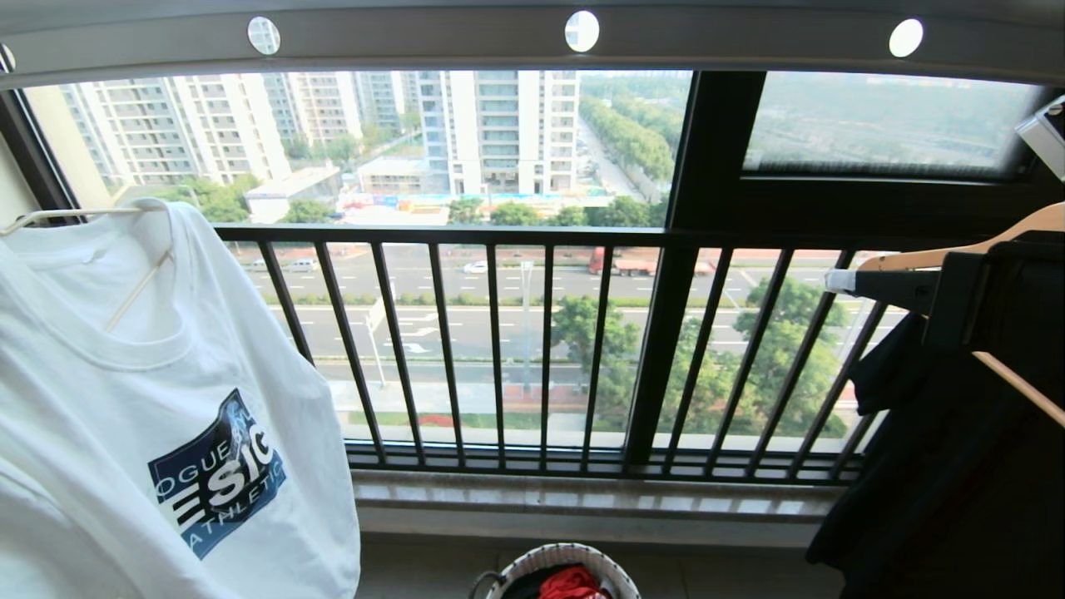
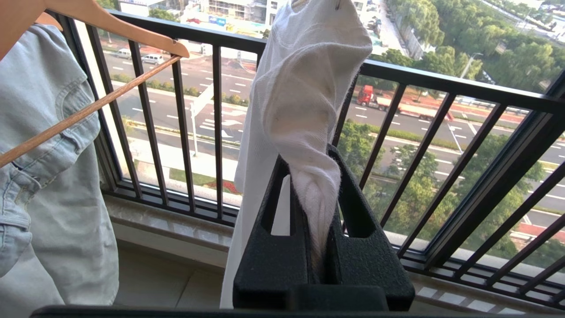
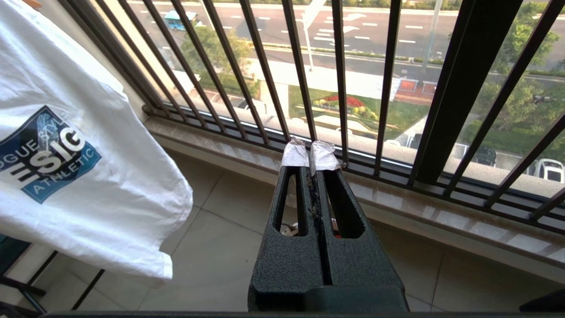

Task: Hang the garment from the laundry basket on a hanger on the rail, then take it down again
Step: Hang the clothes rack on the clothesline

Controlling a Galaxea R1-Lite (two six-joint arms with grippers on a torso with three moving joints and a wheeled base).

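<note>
**Keep the pinch on the shirt and ease it off the hanger**

Your left gripper (image 2: 315,207) has its jaws pinching a bunched fold of the T-shirt (image 2: 304,92), which runs up out of them through the middle of the left wrist view. Hold that pinch firm; the cloth is thin and twisted there, so it will likely slip if you loosen at all.

In the head view the T-shirt (image 1: 158,391) fills the lower left of the frame, draped on the thin white hanger (image 1: 79,215), whose arm shows through the neck opening at upper left. The hook itself is out of view, so you cannot tell whether it sits on the rail (image 1: 532,37) running along the top edge. Judged from this, you are either dressing or stripping the hanger; move along the hanger arm, not straight down, so the collar does not snag.

Your right gripper (image 3: 310,157) is in the centre of its own view with jaws pressed together on nothing. Bring it in to steady the hanger if the shirt drags.

The basket (image 1: 566,561) waits at bottom centre, well apart from the shirt.
</note>
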